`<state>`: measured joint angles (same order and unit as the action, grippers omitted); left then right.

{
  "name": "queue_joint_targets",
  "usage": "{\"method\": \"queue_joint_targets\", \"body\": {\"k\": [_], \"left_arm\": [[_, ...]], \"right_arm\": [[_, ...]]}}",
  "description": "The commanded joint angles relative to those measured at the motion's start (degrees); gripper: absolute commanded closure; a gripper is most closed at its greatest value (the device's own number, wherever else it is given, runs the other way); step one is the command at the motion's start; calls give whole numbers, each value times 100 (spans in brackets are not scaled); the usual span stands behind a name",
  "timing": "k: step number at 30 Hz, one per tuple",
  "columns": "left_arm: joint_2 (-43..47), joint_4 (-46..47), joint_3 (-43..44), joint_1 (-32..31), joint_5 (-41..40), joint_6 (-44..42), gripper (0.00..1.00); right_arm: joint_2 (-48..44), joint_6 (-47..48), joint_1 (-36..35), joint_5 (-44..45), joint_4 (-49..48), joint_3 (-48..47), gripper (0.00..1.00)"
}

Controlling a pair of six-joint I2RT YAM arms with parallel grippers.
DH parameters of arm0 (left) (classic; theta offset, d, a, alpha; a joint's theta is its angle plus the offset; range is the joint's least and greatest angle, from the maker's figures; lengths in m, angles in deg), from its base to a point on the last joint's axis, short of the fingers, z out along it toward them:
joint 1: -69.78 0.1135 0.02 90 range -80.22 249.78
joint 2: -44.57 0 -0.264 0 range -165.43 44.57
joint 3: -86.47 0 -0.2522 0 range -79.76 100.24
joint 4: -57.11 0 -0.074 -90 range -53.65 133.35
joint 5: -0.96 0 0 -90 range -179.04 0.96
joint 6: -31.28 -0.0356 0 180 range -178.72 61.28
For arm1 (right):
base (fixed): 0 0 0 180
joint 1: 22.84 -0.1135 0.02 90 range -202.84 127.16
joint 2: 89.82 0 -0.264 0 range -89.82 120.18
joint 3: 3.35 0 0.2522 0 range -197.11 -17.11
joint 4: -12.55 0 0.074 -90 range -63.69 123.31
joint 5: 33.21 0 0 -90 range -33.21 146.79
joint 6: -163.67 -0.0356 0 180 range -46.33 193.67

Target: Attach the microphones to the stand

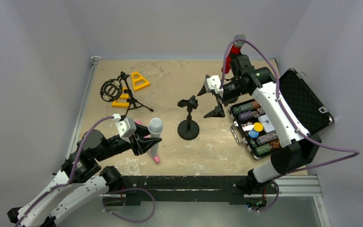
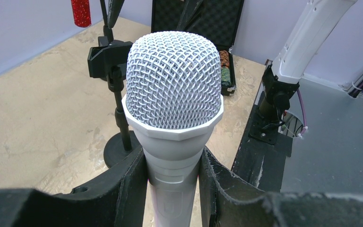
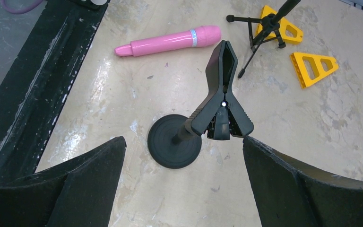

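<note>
My left gripper (image 1: 147, 142) is shut on the white microphone (image 1: 155, 130) and holds it upright, mesh head up, left of the round-base stand (image 1: 188, 128). In the left wrist view both fingers press the microphone's handle (image 2: 172, 175), and the stand's clip (image 2: 106, 56) is behind it to the left. The pink microphone (image 3: 170, 41) lies flat on the table; its end (image 1: 156, 159) shows under my left gripper. The red microphone (image 1: 236, 48) stands upright at the back, and what holds it is hidden. My right gripper (image 3: 182, 140) is open and empty above the stand's black clip (image 3: 222, 94).
A tripod stand with a ring mount (image 1: 121, 91) and two yellow triangles (image 1: 140, 80) are at the back left. An open black case of poker chips (image 1: 257, 127) lies at the right. A black rail (image 1: 189, 183) runs along the near edge.
</note>
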<state>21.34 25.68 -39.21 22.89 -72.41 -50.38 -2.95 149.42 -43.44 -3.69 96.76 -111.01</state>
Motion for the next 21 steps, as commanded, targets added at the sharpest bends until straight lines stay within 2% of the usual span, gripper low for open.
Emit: {"method": "queue_joint_targets", "body": {"k": [1, 21], "left_arm": [[46, 273, 5, 24, 87, -43, 100], [46, 282, 5, 31, 113, -42, 100]], "right_arm": [[-46, 97, -18, 37, 116, -216, 3], [-15, 90, -18, 28, 126, -263, 3]]}}
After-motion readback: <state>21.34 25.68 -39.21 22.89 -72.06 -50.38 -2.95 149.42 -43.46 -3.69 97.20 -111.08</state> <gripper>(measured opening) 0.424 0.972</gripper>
